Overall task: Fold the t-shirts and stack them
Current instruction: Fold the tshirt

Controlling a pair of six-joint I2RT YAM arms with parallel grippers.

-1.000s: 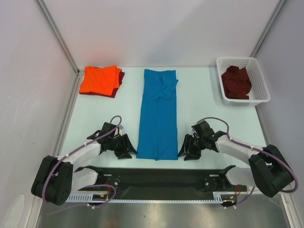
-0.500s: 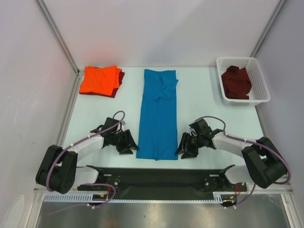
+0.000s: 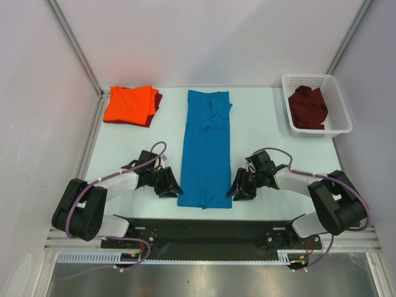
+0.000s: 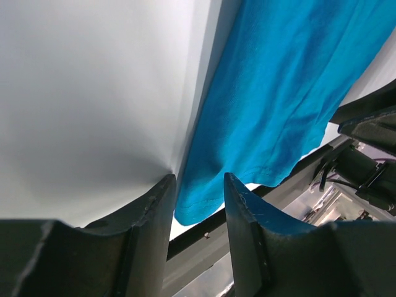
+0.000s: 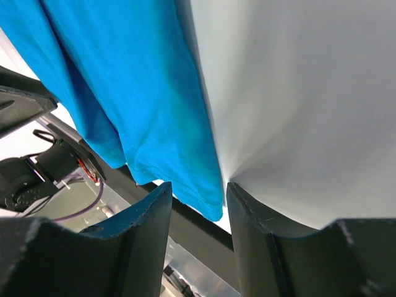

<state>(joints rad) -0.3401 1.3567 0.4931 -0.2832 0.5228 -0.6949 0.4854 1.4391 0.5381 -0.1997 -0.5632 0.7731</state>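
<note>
The blue t-shirt (image 3: pixel 206 151) is laid in the middle of the tabletop (image 3: pixel 266 133) as a long narrow strip. Its long axis runs from the near edge toward the far edge, and the rumpled end lies farthest from the arms. The near hem is bracketed by both arms. The left hand (image 3: pixel 172 185) is set at the near left corner and the right hand (image 3: pixel 235 189) at the near right corner, each pointed inward at the cloth. Neither is nearer than the other; 1 corner is offered to each.

In the left wrist view the fingers (image 4: pixel 151 216) are seen apart, with the hem corner lying in the gap between them; no pinch on the cloth can be made out. The same is shown from the right wrist: the 2 fingers (image 5: pixel 151 216) are spread, the corner of the hem is lined up in the opening, and nothing is clamped.

The coming step is judged to be a grasp of the 2 near corners, so that the hem can be carried along the long axis toward the far end and the strip halved.

At the far left an orange t-shirt (image 3: pixel 129 104) is stacked, folded, on maroon cloth (image 3: pixel 157 102). A crumpled maroon t-shirt (image 3: pixel 307 106) is held in the white basket (image 3: pixel 337 93) at the far right.
</note>
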